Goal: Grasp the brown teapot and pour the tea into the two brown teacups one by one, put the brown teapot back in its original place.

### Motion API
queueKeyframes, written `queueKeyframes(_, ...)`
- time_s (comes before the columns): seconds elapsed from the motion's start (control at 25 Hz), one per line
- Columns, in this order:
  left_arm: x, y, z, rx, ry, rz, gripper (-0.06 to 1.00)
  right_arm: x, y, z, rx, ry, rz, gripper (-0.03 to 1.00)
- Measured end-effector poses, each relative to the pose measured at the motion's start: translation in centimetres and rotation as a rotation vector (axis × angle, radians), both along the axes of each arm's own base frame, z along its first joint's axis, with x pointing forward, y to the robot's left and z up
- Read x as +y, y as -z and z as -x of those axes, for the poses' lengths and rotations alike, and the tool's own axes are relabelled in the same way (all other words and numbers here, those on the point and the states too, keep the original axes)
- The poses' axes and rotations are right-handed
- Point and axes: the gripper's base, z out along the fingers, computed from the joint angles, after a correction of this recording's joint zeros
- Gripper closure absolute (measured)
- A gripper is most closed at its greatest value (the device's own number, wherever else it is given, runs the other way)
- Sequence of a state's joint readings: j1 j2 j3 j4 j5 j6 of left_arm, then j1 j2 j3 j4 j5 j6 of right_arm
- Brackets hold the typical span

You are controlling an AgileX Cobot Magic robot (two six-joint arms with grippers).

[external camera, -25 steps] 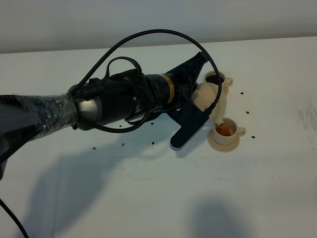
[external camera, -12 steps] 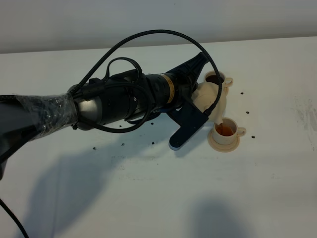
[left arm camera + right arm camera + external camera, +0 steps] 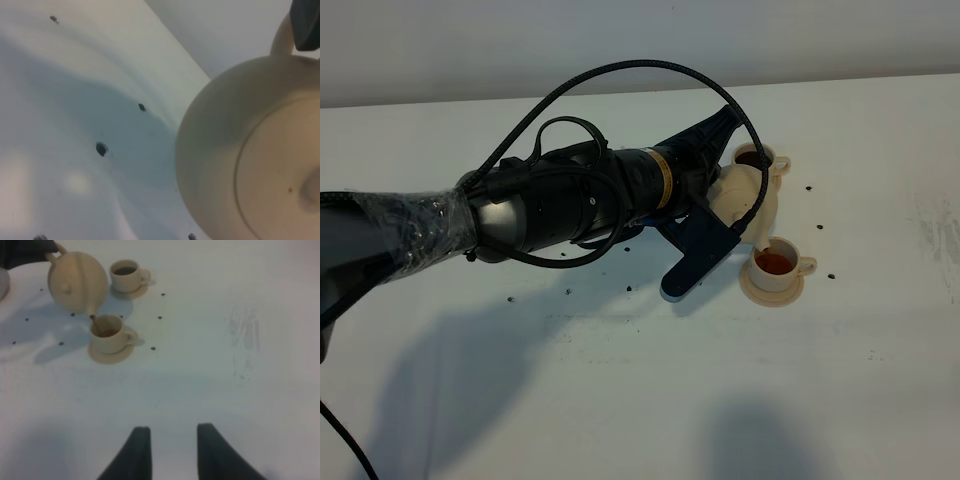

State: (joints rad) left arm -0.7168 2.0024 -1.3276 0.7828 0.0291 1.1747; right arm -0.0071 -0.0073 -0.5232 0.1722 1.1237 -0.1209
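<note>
The brown teapot [image 3: 738, 195] [image 3: 250, 165] [image 3: 77, 280] hangs tilted above the table. My left gripper [image 3: 715, 178] is shut on its loop handle, and one dark finger [image 3: 306, 25] shows against the loop. A thin brown stream runs from the spout into the nearer teacup [image 3: 777, 265] [image 3: 107, 335], which stands on its small saucer [image 3: 768, 292]. The farther teacup [image 3: 755, 158] [image 3: 126, 275] holds dark tea just behind the pot. My right gripper [image 3: 172, 432] hovers well in front of the cups, fingers apart and empty. I cannot see the teapot's original place.
The bulky left arm [image 3: 550, 205] and its looping cable [image 3: 620, 68] reach across from the left edge. A dark blue wrist part [image 3: 695, 258] hangs close beside the nearer saucer. Small dark specks [image 3: 510, 299] dot the white table [image 3: 620, 400]. A faint smudge [image 3: 245, 340] marks the table's right.
The tea in the nearer teacup has risen and darkened a little. The teapot and left arm have barely shifted.
</note>
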Motion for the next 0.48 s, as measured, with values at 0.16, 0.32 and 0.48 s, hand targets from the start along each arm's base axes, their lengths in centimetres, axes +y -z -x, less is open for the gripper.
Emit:
queueKeyframes(0.16,0.01,-0.04,-0.05,-0.001,-0.011,0.009,0.85,0.00,0.00,0.00,0.000,0.000,0.000,0.74)
queueKeyframes(0.32,0.02,-0.10,-0.11,-0.005,-0.020,0.017,0.85,0.00,0.00,0.00,0.000,0.000,0.000,0.74)
queueKeyframes(0.48,0.02,-0.14,-0.15,-0.010,-0.023,0.020,0.85,0.00,0.00,0.00,0.000,0.000,0.000,0.74)
